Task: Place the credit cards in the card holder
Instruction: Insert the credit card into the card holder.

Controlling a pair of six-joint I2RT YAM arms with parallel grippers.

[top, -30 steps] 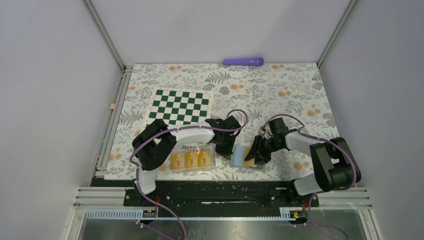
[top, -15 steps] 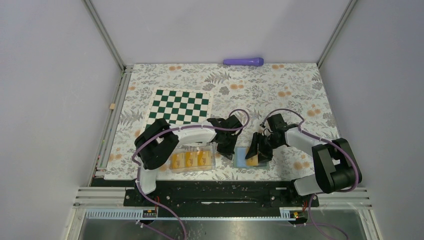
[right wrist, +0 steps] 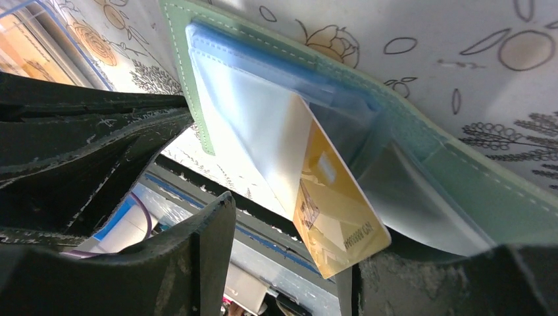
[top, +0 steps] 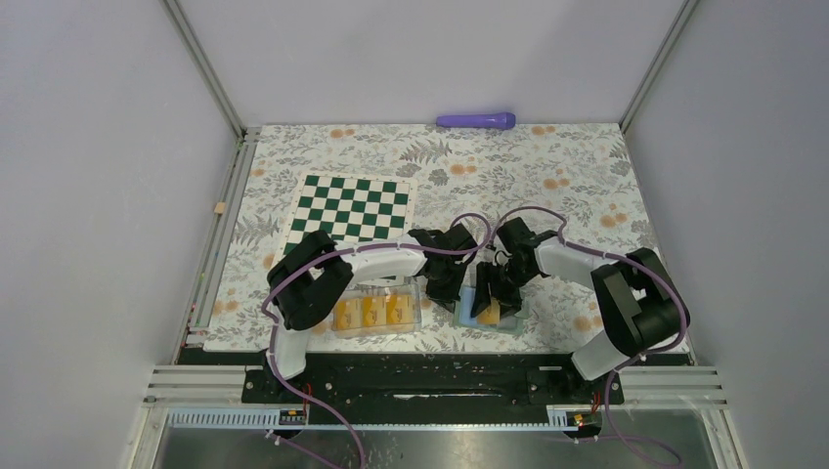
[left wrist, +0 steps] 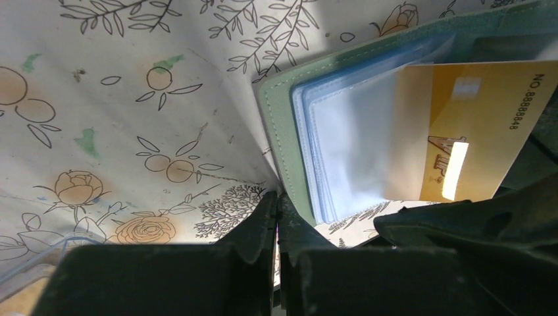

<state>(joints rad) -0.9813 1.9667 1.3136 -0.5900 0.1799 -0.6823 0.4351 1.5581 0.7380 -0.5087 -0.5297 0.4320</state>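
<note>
A: What lies on the table (top: 587, 176)?

B: A floral cloth covers it; near its front edge, about midway across, the sage-green card holder (top: 515, 320) lies open with its light blue inside facing up; the two arms reach in over it, one from each side.

A: Where is the credit card?

B: One orange-yellow credit card (top: 489, 313) is partly inside the holder; the right wrist view shows its far end under a clear plastic sleeve (right wrist: 250, 112); its other end, printed with numbers, sticks out and tilts up off the holder.

A: How is the right tool set?

B: The right tool (right wrist: 294, 237) has its fingers well apart; the card's free end lies in the gap between them; background shows between the card and one finger, so it does not look clamped.

A: And the left tool?

B: The left tool (left wrist: 277, 217) has its fingers pressed together, with only a thin seam between them; their tips meet the holder's stitched green edge; I cannot tell whether they pinch that edge.

A: What else is there?

B: Just left of the holder sits a clear box (top: 419, 315) holding the other cards (top: 374, 313), three orange-yellow shapes in a row; farther back lies a green-and-white chessboard mat (top: 354, 207); at the far edge lies a purple stick (top: 476, 120).
</note>
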